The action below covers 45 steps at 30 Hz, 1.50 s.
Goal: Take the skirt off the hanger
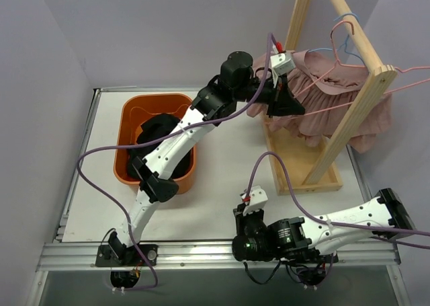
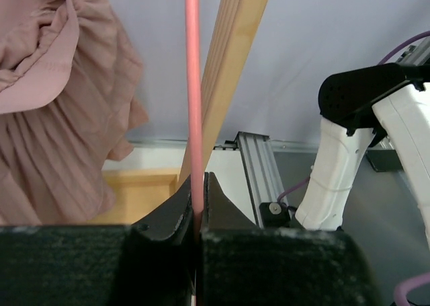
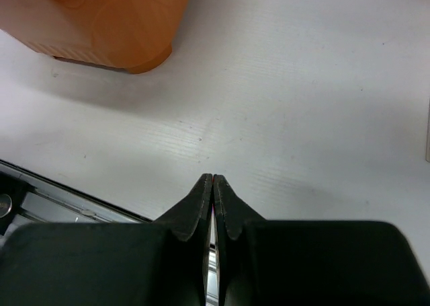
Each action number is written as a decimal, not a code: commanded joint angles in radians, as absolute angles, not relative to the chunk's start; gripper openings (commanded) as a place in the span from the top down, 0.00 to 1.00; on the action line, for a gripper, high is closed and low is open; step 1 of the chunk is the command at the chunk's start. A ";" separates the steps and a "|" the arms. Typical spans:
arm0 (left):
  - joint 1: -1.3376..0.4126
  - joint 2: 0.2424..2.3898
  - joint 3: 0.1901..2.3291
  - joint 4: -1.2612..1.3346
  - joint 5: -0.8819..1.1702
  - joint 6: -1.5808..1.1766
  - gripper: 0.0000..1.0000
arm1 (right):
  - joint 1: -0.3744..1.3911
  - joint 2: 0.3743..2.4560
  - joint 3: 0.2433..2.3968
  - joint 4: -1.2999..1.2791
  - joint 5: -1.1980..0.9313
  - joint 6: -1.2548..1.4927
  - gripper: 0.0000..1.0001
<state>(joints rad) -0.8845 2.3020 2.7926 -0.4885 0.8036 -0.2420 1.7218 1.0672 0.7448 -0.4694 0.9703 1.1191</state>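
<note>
A dusty-pink pleated skirt (image 1: 329, 94) hangs on a blue wire hanger (image 1: 336, 107) from the wooden rack's top bar (image 1: 359, 40). My left gripper (image 1: 285, 104) reaches up to the skirt's left side and is shut on another hanger's pink wire (image 2: 193, 104), which runs straight up from between the jaws. The skirt (image 2: 54, 104) fills the left of the left wrist view. My right gripper (image 3: 212, 179) is shut and empty, low over the white table near the front edge.
An orange tub (image 1: 158, 141) holding dark clothing stands at the left under the left arm. The wooden rack's base tray (image 1: 306, 165) and slanted post (image 1: 349, 118) are at the right. More wire hangers (image 1: 346, 33) hang on the bar.
</note>
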 commanded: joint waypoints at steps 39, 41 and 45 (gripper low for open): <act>-1.026 2.522 2.892 -0.222 0.814 -0.402 0.98 | 1.970 1.151 0.838 -0.939 1.230 1.793 1.00; -1.031 2.516 2.893 -0.227 0.827 -0.397 0.98 | 1.974 1.134 0.830 -0.931 1.236 1.799 1.00; -1.035 2.485 2.885 -0.137 0.853 -0.449 0.98 | 1.982 1.131 0.822 -0.930 1.243 1.802 1.00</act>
